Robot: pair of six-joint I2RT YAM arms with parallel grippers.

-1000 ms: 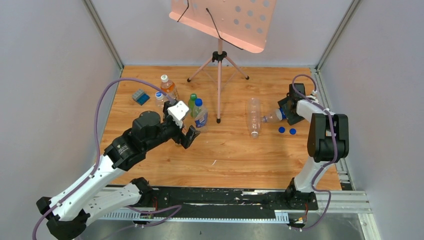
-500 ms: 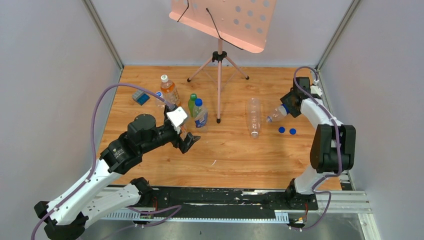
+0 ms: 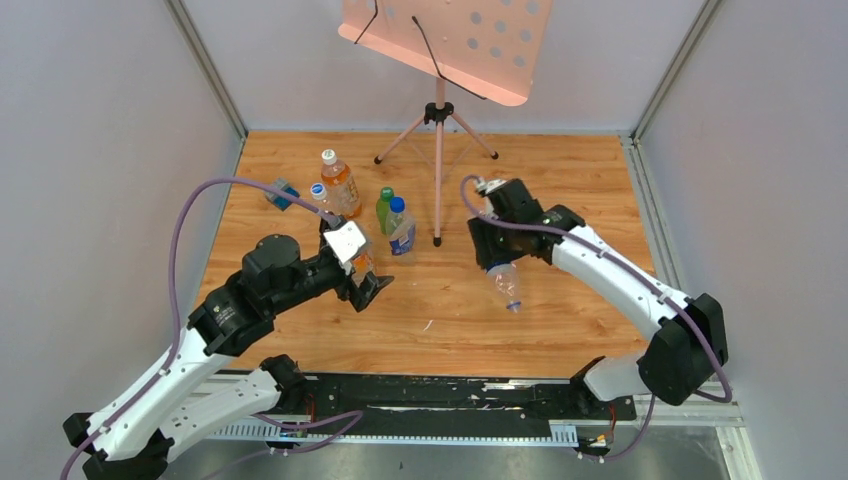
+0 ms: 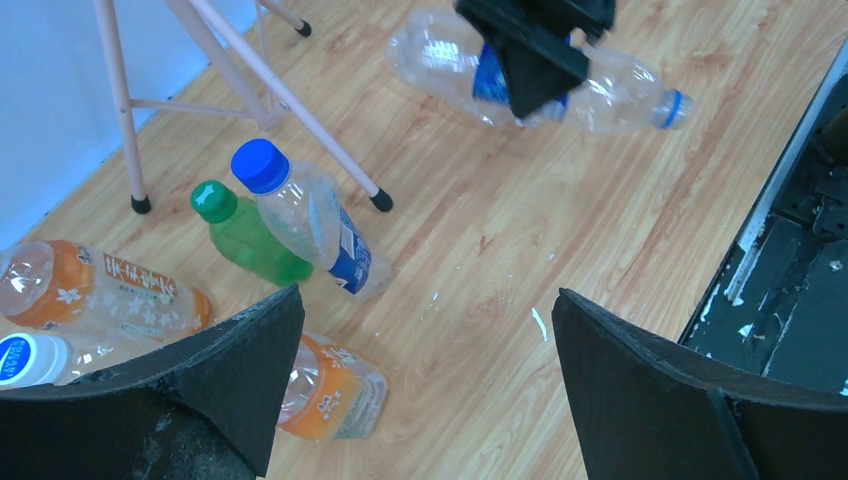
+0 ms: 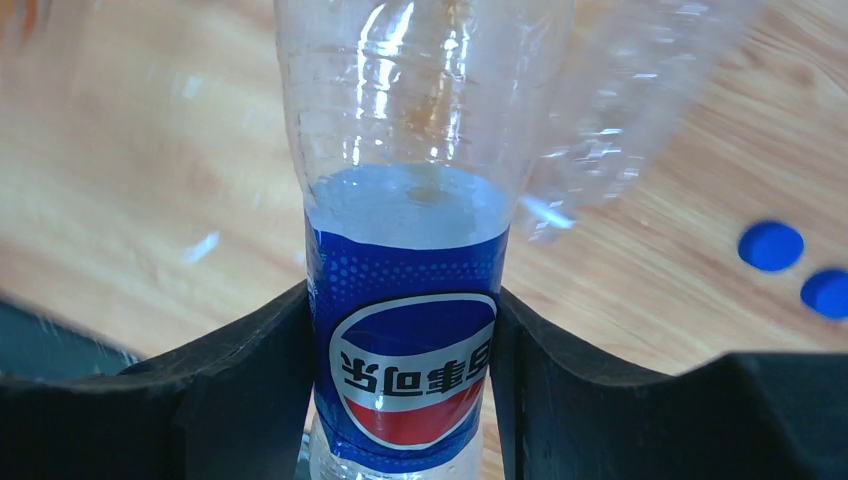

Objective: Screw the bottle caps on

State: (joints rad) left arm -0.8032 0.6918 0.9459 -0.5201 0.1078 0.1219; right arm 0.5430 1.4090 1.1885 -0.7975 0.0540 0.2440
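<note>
Gripping the bottle while the caps lie off to one side

Clamped on the blue label of a clear bottle (image 3: 508, 288), the right fingers (image 3: 497, 262) stand partly closed. The bottle's long axis runs toward the lower edge of the top view, neck leading. Two loose blue caps (image 5: 770, 245) lie on the table (image 3: 450, 320) at the right edge of the right wrist view, beside the bottle rather than at its neck. The left fingers (image 3: 370, 290) are spread wide and empty, seemingly well apart from those caps.

Glossy clear plastic bottle (image 5: 400, 110), matt wood table (image 3: 480, 330)
</note>
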